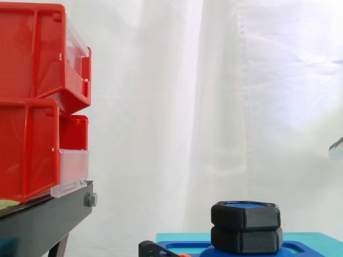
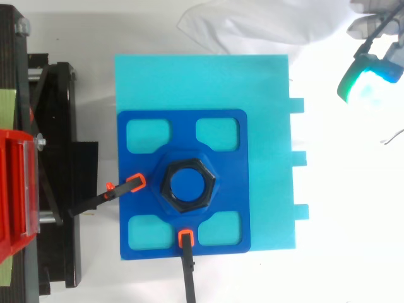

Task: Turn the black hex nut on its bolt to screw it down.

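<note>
Stuff around my work spot: a turquoise block with a blue pocketed plate sitting on top of it. One orange-tipped black clamp pokes in from the block's left, another from its bottom edge. Stacked red bins on a black stand are left of the block, with a white curtain behind it.

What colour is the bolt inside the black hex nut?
Blue: the bolt matches the base plate, clearest in the top view through the hex nut.

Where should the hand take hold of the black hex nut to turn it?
Probably by opposite flat side faces, coming down from above: the black hex nut sits level on its upright blue bolt, its sides standing clear above the blue plate.
</note>
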Controlling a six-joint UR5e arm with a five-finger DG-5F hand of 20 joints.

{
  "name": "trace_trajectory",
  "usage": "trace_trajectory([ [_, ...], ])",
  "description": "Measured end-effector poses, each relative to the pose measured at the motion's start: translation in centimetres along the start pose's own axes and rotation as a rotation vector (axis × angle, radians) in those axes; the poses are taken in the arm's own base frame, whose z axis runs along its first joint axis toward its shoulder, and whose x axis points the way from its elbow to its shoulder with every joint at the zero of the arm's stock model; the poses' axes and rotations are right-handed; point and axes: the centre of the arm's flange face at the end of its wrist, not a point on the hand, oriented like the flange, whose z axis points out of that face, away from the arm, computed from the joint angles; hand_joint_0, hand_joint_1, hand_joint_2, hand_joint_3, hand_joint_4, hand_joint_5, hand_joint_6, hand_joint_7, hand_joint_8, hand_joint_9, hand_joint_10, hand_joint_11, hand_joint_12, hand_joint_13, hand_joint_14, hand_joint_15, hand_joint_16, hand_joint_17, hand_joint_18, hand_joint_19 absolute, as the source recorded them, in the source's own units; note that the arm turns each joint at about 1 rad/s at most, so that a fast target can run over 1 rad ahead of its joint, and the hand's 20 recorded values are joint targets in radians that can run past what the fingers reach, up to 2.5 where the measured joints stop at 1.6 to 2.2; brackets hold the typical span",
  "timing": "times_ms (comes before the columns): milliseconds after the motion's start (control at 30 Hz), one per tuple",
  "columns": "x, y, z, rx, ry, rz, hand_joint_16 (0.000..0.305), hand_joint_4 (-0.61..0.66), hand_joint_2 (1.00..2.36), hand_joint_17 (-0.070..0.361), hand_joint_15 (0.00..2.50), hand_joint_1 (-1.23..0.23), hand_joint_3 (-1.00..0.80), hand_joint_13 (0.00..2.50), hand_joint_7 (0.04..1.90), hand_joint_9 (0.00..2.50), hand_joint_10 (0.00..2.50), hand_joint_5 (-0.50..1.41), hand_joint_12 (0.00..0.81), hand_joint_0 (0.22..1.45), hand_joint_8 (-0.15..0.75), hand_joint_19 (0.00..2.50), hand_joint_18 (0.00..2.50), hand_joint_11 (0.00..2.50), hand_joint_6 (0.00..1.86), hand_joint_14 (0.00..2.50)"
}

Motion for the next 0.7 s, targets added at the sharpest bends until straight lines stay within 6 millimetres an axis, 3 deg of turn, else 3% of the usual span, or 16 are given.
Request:
trace_trajectory([
  [67,0.00,0.00,0.00,0.000,0.000,0.000,0.061,0.17,1.00,0.138,0.04,-0.11,-0.50,0.00,0.65,0.05,0.00,-0.28,0.368,0.45,0.264,0.40,0.00,0.02,0.50,0.00],
  [333,-0.01,-0.01,-0.01,0.000,0.000,0.000,0.064,0.18,1.00,0.143,0.06,-0.08,-0.50,0.05,0.64,0.18,0.00,-0.25,0.363,0.45,0.277,0.44,0.00,0.01,0.50,0.00],
  [700,-0.01,-0.01,-0.01,0.000,0.000,0.000,0.056,0.16,1.00,0.127,0.11,-0.17,-0.50,0.21,0.64,0.26,0.00,-0.23,0.329,0.49,0.265,0.48,0.11,0.01,0.50,0.00],
])
